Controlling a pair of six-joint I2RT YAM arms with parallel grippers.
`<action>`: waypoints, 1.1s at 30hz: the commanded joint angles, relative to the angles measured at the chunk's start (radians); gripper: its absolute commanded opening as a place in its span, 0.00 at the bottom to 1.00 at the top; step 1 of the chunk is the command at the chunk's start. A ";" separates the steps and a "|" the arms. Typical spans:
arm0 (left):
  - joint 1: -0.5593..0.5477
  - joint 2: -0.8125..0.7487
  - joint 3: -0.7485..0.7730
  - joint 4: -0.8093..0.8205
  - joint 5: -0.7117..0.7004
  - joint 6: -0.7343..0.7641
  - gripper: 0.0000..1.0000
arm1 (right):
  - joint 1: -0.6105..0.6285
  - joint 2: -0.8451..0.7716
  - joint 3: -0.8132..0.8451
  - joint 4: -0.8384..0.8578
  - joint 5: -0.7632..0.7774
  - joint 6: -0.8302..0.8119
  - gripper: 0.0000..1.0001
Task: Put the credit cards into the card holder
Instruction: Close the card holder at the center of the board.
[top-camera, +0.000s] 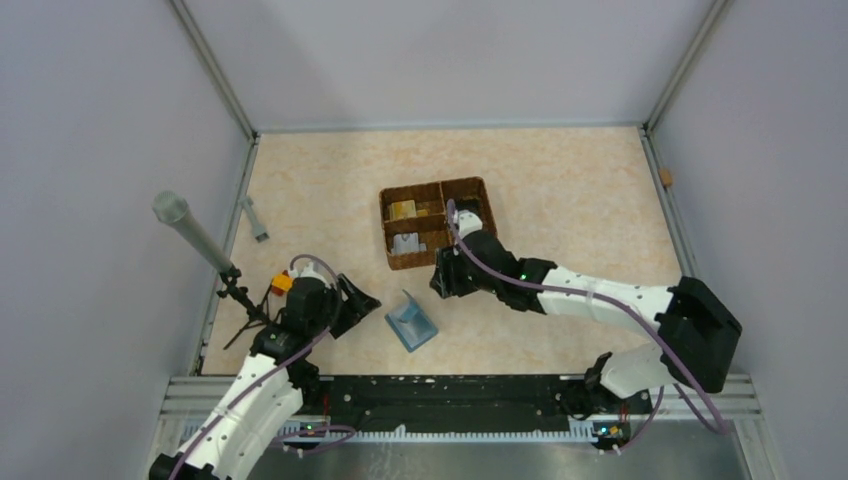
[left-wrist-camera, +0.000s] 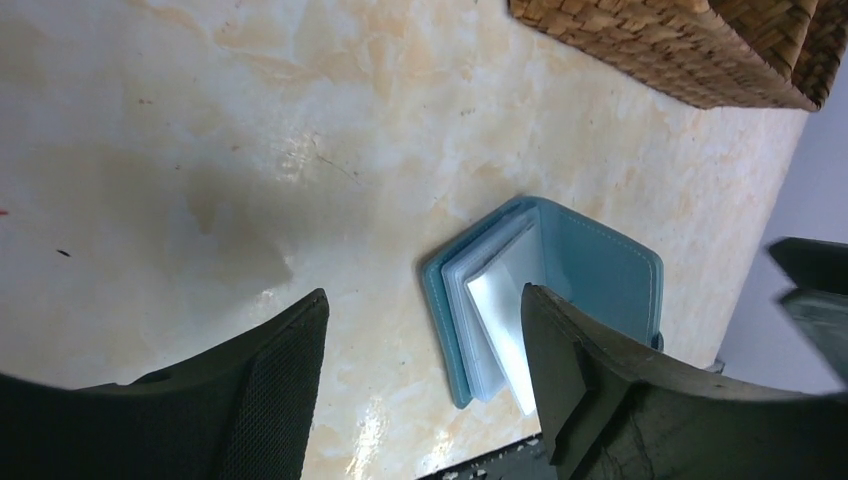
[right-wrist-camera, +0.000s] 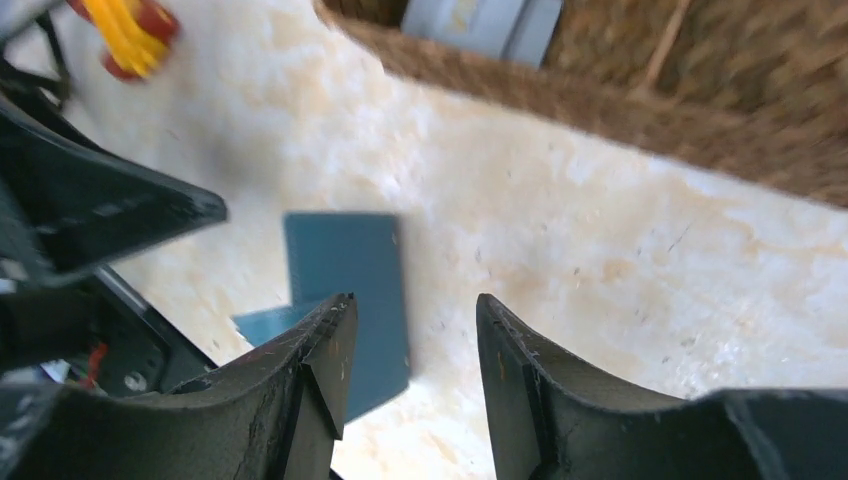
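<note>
left gripper has its jaws wide apart with nothing between them, and it hangs low over the table just beside the card holder. i see the card holder lying open on the marbled top. it is teal outside and paler blue inside, with clear sleeves fanned up from its spine. right gripper is parted and empty too, near the front wall of the wicker basket. its blurred view looks down on the holder's teal cover. from above, the card holder lies between the two grippers, on the arms' side of the basket. a gold credit card sits in the basket's far left compartment and a white-grey credit card in the near left one. any print on them is too small for me to read. a yellow-and-red toy sits beside the left wrist.
</note>
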 joint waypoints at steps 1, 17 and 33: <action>0.004 0.001 0.040 0.041 0.103 0.021 0.73 | 0.013 0.080 -0.034 0.062 -0.097 -0.043 0.49; 0.004 0.019 -0.028 0.192 0.260 0.036 0.85 | 0.124 0.322 0.014 0.164 -0.154 -0.021 0.65; -0.006 0.325 -0.056 0.367 0.308 0.108 0.49 | 0.090 0.336 -0.058 0.219 -0.281 0.065 0.54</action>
